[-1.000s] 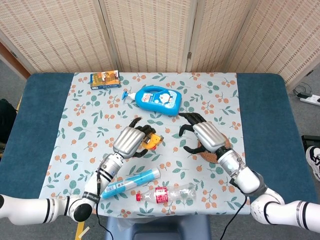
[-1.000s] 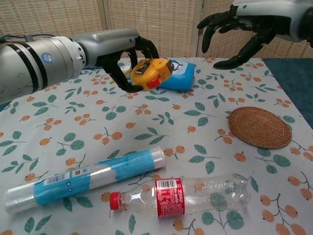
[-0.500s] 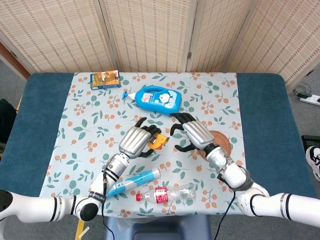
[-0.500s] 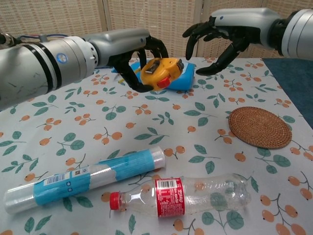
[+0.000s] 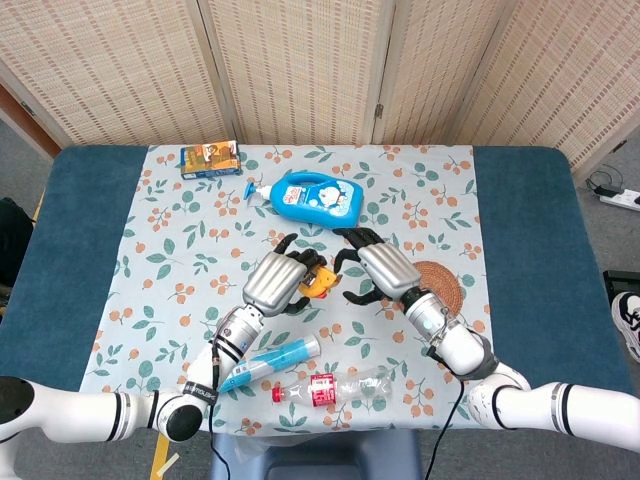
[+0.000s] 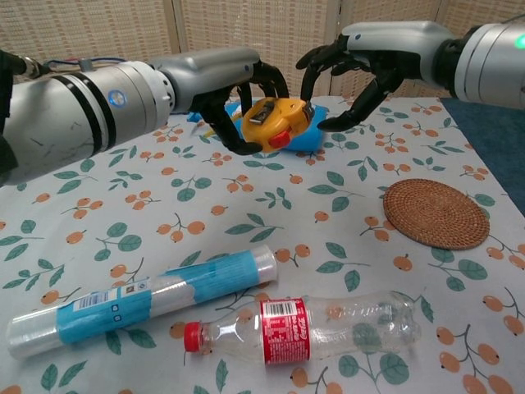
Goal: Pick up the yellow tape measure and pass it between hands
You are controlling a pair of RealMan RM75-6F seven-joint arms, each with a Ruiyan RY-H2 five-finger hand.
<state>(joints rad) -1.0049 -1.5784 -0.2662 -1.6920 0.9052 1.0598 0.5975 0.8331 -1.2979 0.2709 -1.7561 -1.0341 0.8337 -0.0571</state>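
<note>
From the head view, the left hand (image 5: 275, 281) holds the yellow tape measure (image 5: 318, 283) in its curled fingers above the middle of the flowered tablecloth (image 5: 170, 250), and the right hand (image 5: 378, 266) sits just beside it with fingers spread and curved toward it, holding nothing. Behind the two hands lies a blue bottle (image 5: 312, 199) on its side, and a small box (image 5: 209, 157) rests near the far left corner of the cloth. A round woven coaster (image 5: 443, 286) lies partly hidden under the right forearm. Near the front edge lie a blue-labelled roll (image 5: 266, 362) and a clear plastic bottle (image 5: 335, 387) with a red cap. From the chest view, the left hand (image 6: 234, 98) grips the tape measure (image 6: 273, 121) raised off the table, in front of the blue bottle (image 6: 312, 133). The right hand (image 6: 353, 70) is just to the right of it, open; whether its fingertips touch the case cannot be told. The coaster (image 6: 436, 213) lies to the right, the roll (image 6: 148, 301) and clear bottle (image 6: 312, 327) in the foreground.
</note>
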